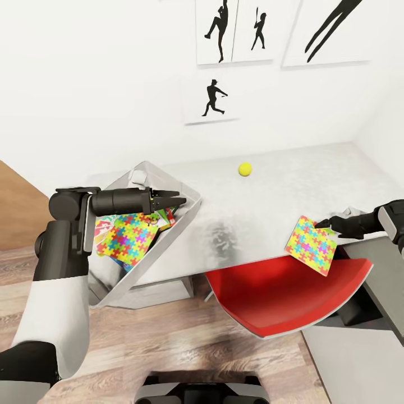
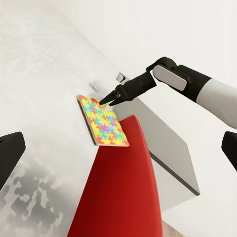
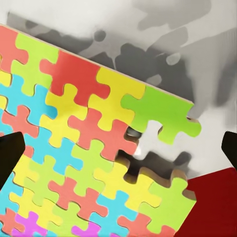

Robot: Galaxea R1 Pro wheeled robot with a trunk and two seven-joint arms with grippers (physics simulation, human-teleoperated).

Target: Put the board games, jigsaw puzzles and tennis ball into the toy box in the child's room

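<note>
Pale grey marbled worktop (image 1: 292, 185) against the white wall, mostly bare across its middle.

Grey open-topped toy box (image 1: 188, 197) at the worktop's left end, tilted and overhanging the front-left corner. Inside it lie a multicoloured jigsaw puzzle board (image 1: 128, 238) and, under it, bright flat boxes, probably board games (image 1: 164, 217). The tilt looks precarious; a knock could judgeably tip the toy box off the edge.

Glossy red chair seat (image 1: 280, 294) sits tucked below the front edge, right of centre, directly beneath the second puzzle.

Left gripper (image 1: 178, 200) hovers over the toy box mouth, holding nothing; in its wrist view the fingers stand wide apart.

Second multicoloured jigsaw puzzle board (image 1: 312, 244) lies at the front edge near the right end, its lower corner hanging over the chair. The overhang likely gives the fingers something to pinch.

Right gripper (image 1: 322, 224) meets the puzzle's upper right corner; it has not closed on the board.

Small yellow-green tennis ball (image 1: 245, 169) rests alone toward the back edge, well apart from both grippers. Open room lies between puzzle and toy box for a carry.
</note>
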